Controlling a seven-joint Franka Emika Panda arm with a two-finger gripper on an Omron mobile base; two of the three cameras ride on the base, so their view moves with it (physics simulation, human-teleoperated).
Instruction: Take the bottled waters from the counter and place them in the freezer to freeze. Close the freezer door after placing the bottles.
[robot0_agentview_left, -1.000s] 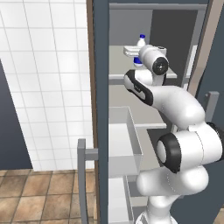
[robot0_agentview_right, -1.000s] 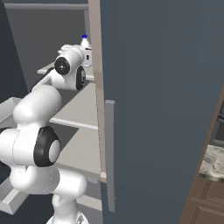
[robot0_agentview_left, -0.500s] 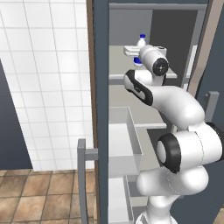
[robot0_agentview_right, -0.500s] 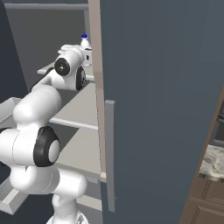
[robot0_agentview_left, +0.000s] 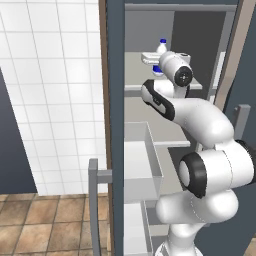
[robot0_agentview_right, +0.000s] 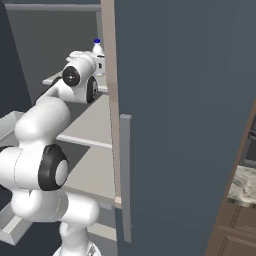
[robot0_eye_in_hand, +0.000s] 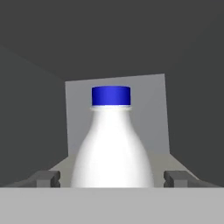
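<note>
The white arm (robot0_agentview_right: 47, 130) reaches from the near left to a far freezer shelf (robot0_agentview_right: 92, 117), where a blue-capped bottle (robot0_agentview_right: 97, 48) stands. The blue-grey door (robot0_agentview_right: 185, 115) fills the right.

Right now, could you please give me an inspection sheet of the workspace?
Surface: pale grey freezer shelf, upper level.
Job's things: blue-capped bottle upright on that shelf; freezer door open.
Clutter: white bins on the inside of the open door.
Grippers: pincer open, a fingertip on each side of the bottle with a gap, not gripping.
Cables: nothing seen.
Surroundings: white tiled wall, brown tiled floor.
</note>
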